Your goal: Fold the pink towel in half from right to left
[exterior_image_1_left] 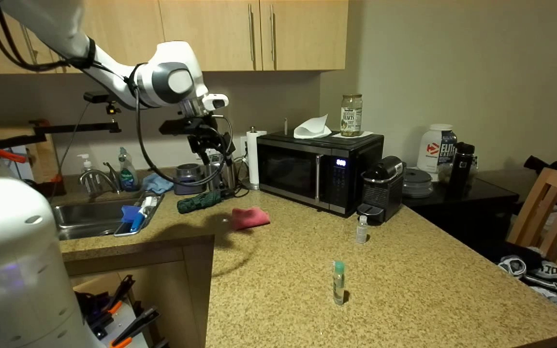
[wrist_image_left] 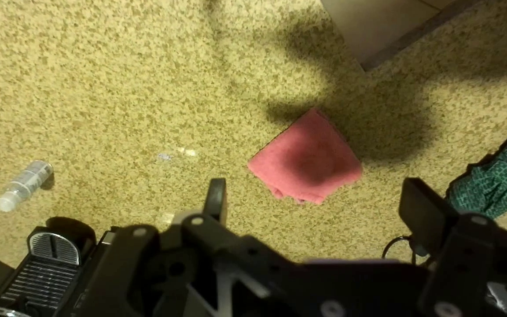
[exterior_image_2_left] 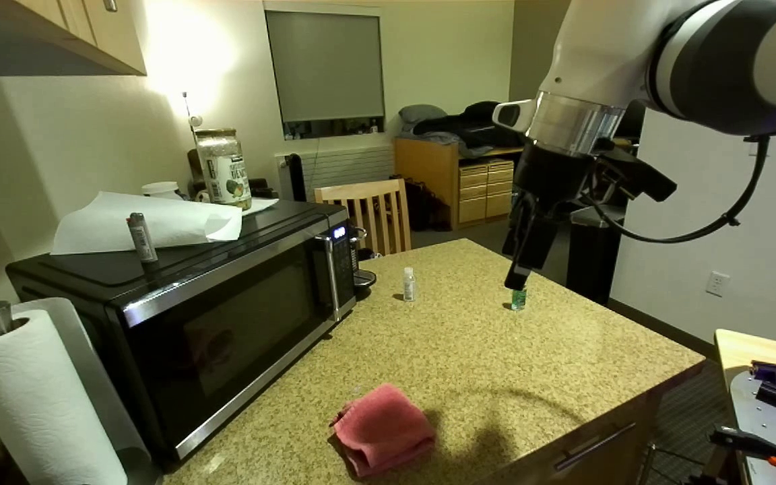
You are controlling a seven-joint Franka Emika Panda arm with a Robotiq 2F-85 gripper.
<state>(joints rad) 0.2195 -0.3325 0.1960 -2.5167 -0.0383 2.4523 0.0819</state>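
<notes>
The gripper (wrist_image_left: 314, 181) hangs above the counter (wrist_image_left: 126, 88), well apart from it, with its jaws spread wide. In the wrist view the pink towel (wrist_image_left: 306, 158) shows across the gap between the two fingers (wrist_image_left: 214, 198), mostly just beyond their tips. It lies on the counter below them, apart from both, a shadow darkening its middle. Its outline there is a rough diamond, with an uneven, rumpled edge on the side nearer the gripper's body.

One pink towel is in sight. One dark green patterned cloth (exterior_image_1_left: 199, 202) lies bunched near it, and one blue cloth (exterior_image_1_left: 156, 183) lies by the sink (exterior_image_1_left: 87, 217).

Two small bottles stand upright on the counter: a white-capped bottle (exterior_image_1_left: 361, 234) near the coffee machine (exterior_image_1_left: 382, 193), and a green-capped bottle (exterior_image_1_left: 339, 285) farther from the microwave (exterior_image_1_left: 288, 169). There is one microwave and one coffee machine, side by side. On top of the microwave are one glass jar (exterior_image_1_left: 351, 118) and one lighter (exterior_image_2_left: 142, 239). One paper towel roll (exterior_image_2_left: 38, 397) stands beside it.

Beyond the counter, one wooden chair (exterior_image_2_left: 361, 192) appears in both exterior views.
</notes>
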